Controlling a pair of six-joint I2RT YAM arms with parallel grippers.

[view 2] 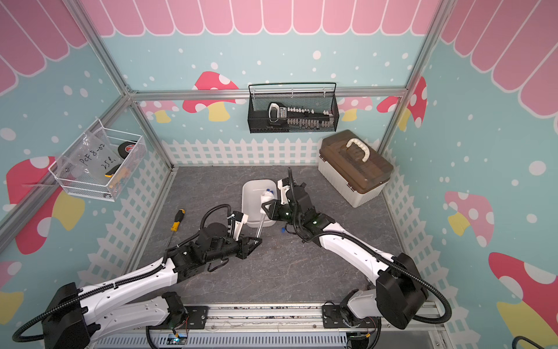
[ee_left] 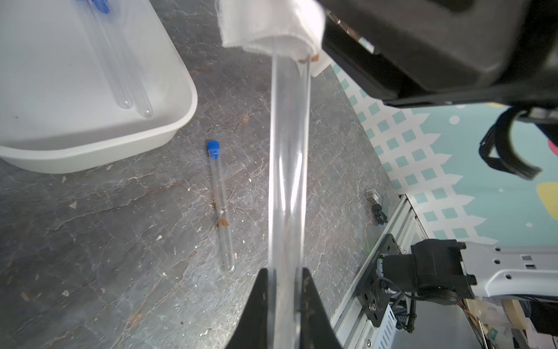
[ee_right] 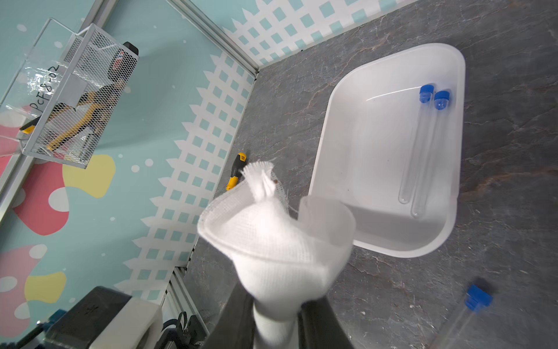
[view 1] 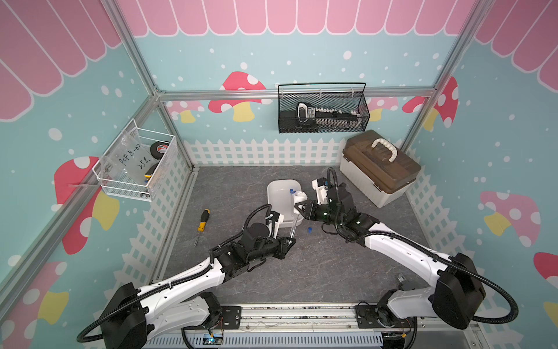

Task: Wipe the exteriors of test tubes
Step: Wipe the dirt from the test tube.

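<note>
My left gripper (ee_left: 285,290) (view 1: 290,241) is shut on the lower end of a clear test tube (ee_left: 288,166) (view 1: 293,225). The tube slants up toward the right gripper (ee_right: 276,320) (view 1: 297,208). That gripper is shut on a white cloth (ee_right: 271,241) (ee_left: 271,27), which is wrapped round the tube's upper end and hides it. Two more blue-capped test tubes (ee_right: 422,151) (ee_left: 120,75) lie side by side in the white tray (ee_right: 326,151) (view 1: 277,187). Another test tube (ee_left: 222,211) (view 1: 308,238) lies on the grey mat beside the tray, with brown specks on it.
A yellow-and-black screwdriver (view 1: 202,223) lies left of the tray. A brown-lidded toolbox (view 1: 380,166) stands at the back right. A black mesh basket (view 1: 323,111) hangs on the back wall and a white wire basket (view 1: 136,163) on the left wall.
</note>
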